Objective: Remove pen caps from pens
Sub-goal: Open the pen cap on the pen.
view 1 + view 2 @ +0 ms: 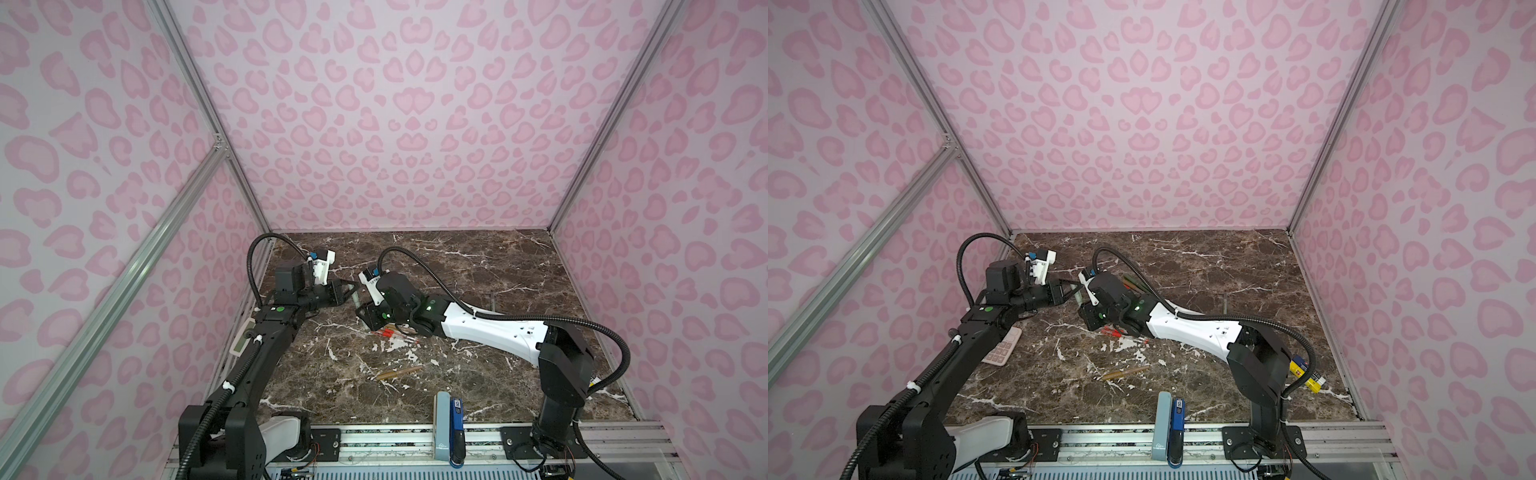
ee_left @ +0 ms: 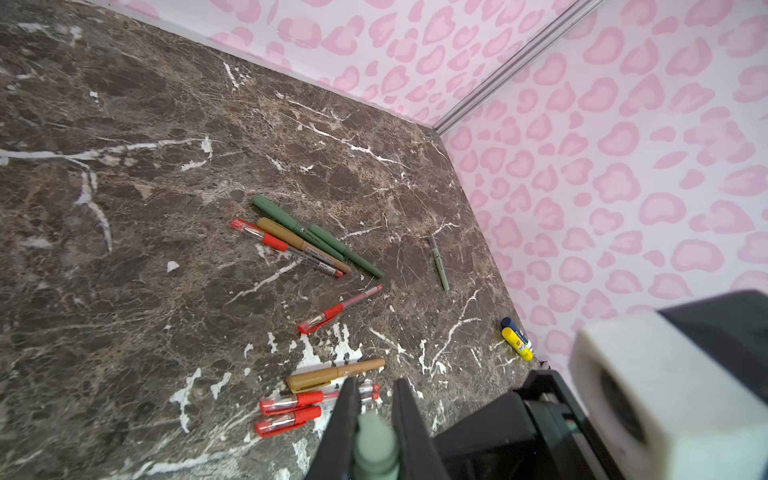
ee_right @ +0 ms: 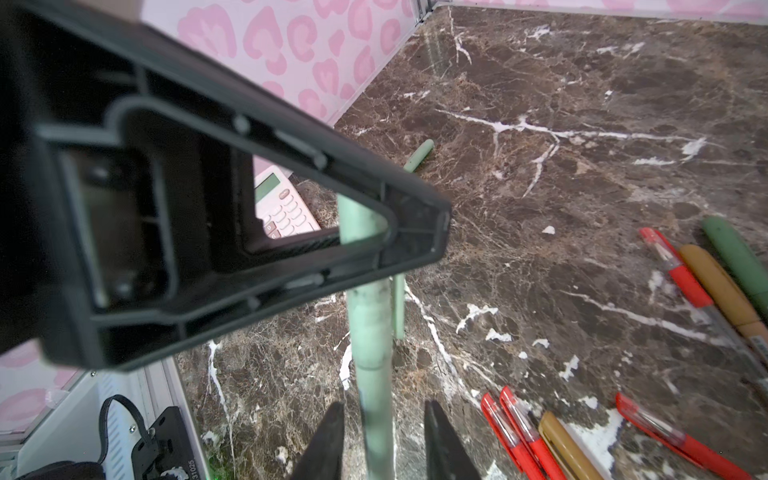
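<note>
Left gripper (image 2: 376, 380): clenched on the cap (image 3: 369, 320) end of a pale green pen (image 3: 377, 419), which is held clear of the counter (image 1: 498, 270). Right gripper (image 3: 383, 405): released, with its fingers apart on either side of the same pen's barrel and a gap showing on each side. The grippers face each other at close quarters. Loose red-and-clear pens (image 3: 519, 432) and a tan pen (image 3: 569, 449) lie on the counter near the right gripper.
</note>
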`<action>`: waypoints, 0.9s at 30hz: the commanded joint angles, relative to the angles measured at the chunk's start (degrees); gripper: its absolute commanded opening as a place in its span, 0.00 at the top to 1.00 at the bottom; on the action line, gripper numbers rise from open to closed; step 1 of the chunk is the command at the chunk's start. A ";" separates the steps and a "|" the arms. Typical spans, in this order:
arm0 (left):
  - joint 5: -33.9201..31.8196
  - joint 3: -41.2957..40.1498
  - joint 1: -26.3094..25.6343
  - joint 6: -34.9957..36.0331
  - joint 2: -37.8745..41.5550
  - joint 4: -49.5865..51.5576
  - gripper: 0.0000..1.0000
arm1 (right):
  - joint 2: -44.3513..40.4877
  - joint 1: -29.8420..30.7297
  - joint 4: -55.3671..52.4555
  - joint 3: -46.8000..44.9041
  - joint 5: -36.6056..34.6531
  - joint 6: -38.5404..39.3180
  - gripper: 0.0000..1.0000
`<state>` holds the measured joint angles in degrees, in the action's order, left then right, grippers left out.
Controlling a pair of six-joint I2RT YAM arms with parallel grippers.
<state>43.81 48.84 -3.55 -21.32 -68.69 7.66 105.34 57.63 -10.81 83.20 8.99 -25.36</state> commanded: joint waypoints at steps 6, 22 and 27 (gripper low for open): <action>-0.13 -0.29 0.30 -0.08 1.07 -0.37 0.96 | 1.54 -0.18 -0.49 0.69 0.97 -0.13 0.77; 0.84 -0.05 2.16 -2.21 1.91 -1.34 0.96 | 3.81 -0.24 -2.66 2.72 2.80 0.68 1.00; 1.42 1.29 3.38 -2.58 1.82 -1.79 0.96 | 2.74 -0.56 -0.92 -3.09 2.63 0.50 1.00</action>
<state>43.27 48.25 -1.10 -22.39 -67.13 9.10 107.46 57.41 -7.01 82.21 12.47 -24.25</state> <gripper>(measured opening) 0.147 0.092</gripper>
